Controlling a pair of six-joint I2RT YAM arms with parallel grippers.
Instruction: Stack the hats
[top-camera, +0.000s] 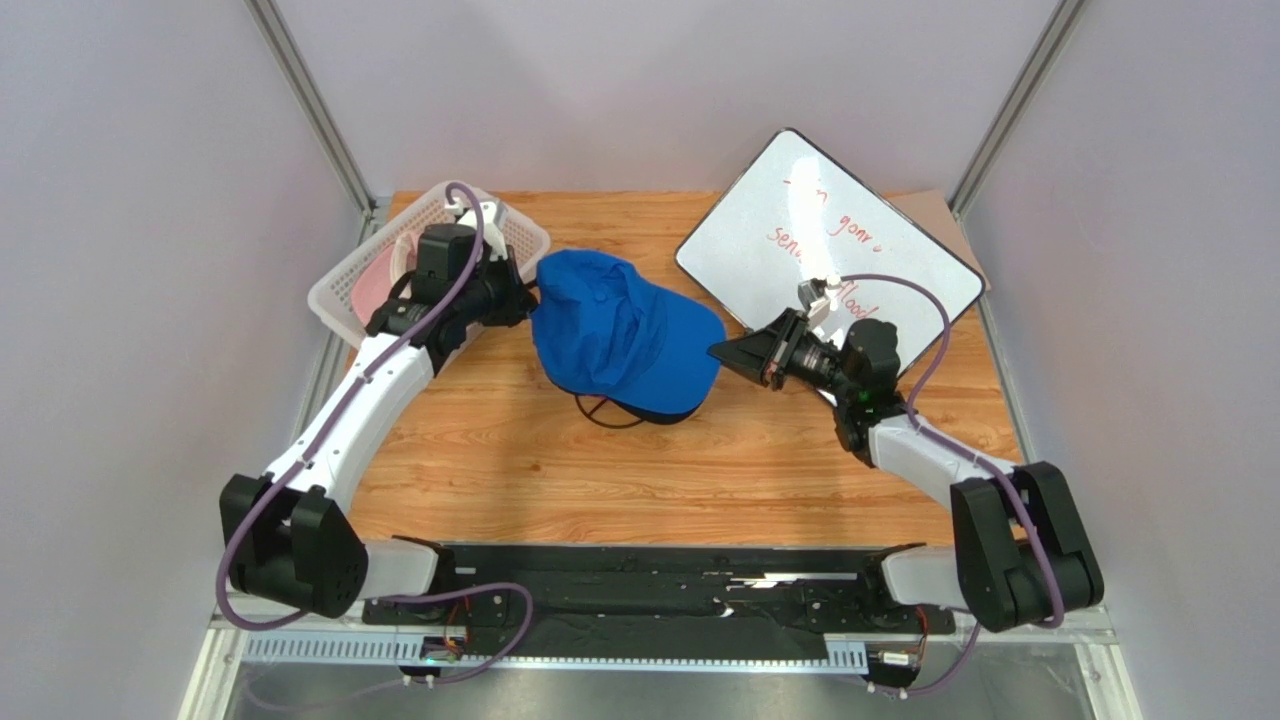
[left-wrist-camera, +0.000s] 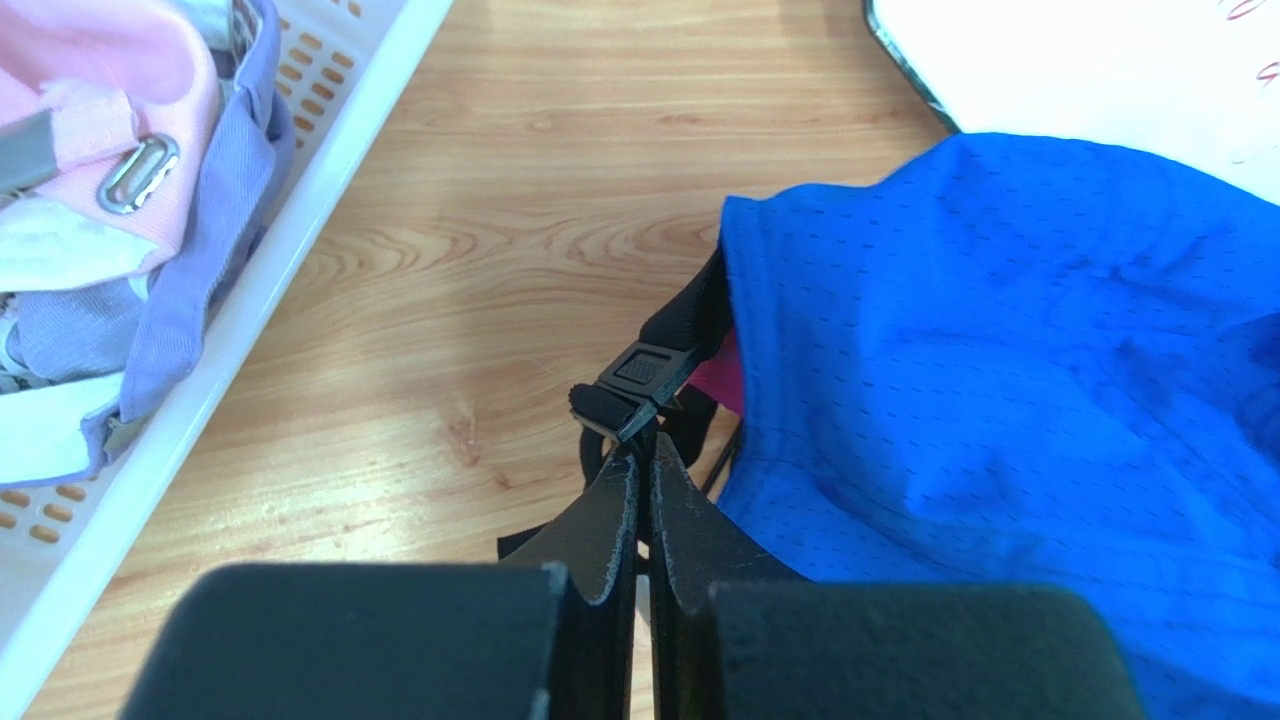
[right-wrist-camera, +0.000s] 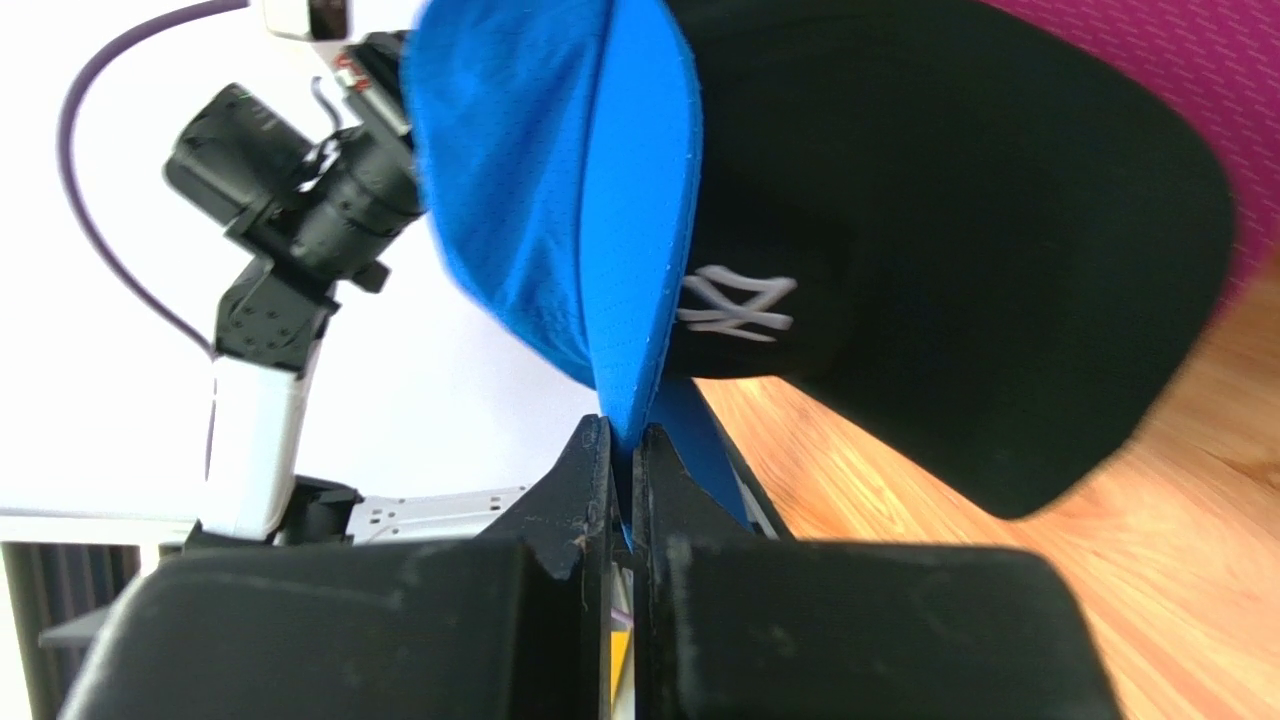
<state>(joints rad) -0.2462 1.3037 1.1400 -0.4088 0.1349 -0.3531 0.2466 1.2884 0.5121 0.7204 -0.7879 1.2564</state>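
So the right gripper (right-wrist-camera: 621, 435) is pinching the blue cap (top-camera: 624, 348) by its brim, jaws fully closed on it. It's settling the cap over the black NY cap (right-wrist-camera: 932, 225) and magenta cap (right-wrist-camera: 1172, 60) mid-table, toward the far edge. The left gripper (left-wrist-camera: 643, 458) is closed too, sitting right at a black back strap (left-wrist-camera: 639, 375); can't tell if it's actually grabbing it. The pink cap (left-wrist-camera: 105, 60) and lavender cap (left-wrist-camera: 196, 255) are sitting in the basket (top-camera: 334, 293) at the far left corner. I'm guessing the next move is letting go and reaching in there.
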